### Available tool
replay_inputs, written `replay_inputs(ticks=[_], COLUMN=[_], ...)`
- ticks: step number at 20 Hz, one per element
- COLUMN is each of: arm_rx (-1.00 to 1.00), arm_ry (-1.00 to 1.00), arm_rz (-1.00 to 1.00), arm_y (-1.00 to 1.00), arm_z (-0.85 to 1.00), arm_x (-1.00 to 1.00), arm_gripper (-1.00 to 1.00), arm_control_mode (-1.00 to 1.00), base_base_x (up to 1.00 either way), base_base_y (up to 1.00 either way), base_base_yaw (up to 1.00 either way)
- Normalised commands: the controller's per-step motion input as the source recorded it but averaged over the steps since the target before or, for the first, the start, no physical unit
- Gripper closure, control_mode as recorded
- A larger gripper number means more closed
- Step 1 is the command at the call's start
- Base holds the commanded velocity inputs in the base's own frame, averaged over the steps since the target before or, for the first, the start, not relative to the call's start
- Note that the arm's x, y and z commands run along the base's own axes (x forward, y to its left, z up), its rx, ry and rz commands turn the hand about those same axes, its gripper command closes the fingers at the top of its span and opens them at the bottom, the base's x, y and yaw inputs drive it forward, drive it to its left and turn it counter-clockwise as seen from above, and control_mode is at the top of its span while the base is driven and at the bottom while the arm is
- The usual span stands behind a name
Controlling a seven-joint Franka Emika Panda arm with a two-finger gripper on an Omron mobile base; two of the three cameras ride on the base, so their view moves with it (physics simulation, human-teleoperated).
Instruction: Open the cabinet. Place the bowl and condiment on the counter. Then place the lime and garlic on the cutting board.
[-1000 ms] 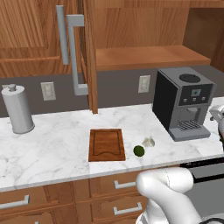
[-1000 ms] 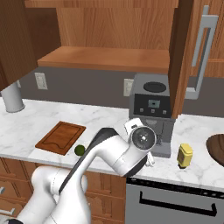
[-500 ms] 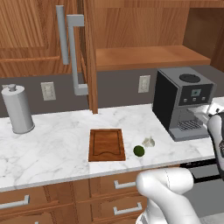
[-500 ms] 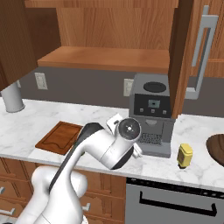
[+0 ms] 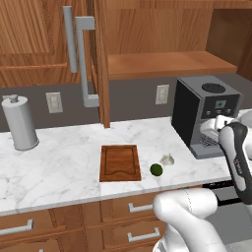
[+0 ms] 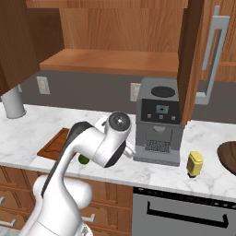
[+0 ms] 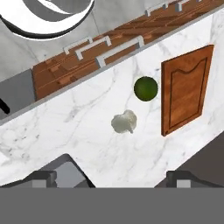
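Risk here lies mostly in the garlic (image 7: 124, 122): a lumpy, whitish bulb with a pointed tip, it could roll or squirt sideways if the fingers close off-centre on its uneven skin. The gripper (image 7: 111, 177) hangs above the counter (image 7: 78, 131) with its jaws spread wide and nothing between them; the garlic sits just ahead of the fingertips, the lime (image 7: 145, 88) a little beyond it, and the cutting board (image 7: 186, 89) further out, off to one side. Smooth and round, the dark green lime could skid on the polished, grey-veined marble and nudge off the front edge. The board is flat reddish wood with a groove near its rim. The bowl (image 6: 228, 157) and condiment (image 6: 195, 163) already rest on the counter beyond the coffee machine (image 6: 159, 120), under the open cabinet (image 6: 115, 27).
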Motion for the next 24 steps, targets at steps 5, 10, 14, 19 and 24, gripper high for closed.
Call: replay_inputs(ticks=[5, 10, 14, 19, 24], arm_rx=[-0.08, -0.07, -0.06, -0.08, -0.08], arm_ry=[0.07, 0.11, 0.14, 0.07, 0.02], arm_rz=[0.16, 0.10, 0.05, 0.00, 0.00], arm_y=[0.47, 0.41, 0.32, 0.06, 0.00], arm_z=[0.00, 0.00, 0.00, 0.00, -0.17], arm_x=[0.09, 0.19, 0.31, 0.38, 0.27], arm_gripper=[-1.00, -1.00, -1.00, -1.00, -1.00], arm_control_mode=[-1.00, -1.00, -1.00, -1.00, -1.00], base_base_x=[0.00, 0.00, 0.00, 0.00, 0.00], base_base_y=[0.00, 0.00, 0.00, 0.00, 0.00], base_base_yaw=[0.00, 0.00, 0.00, 0.00, 0.00])
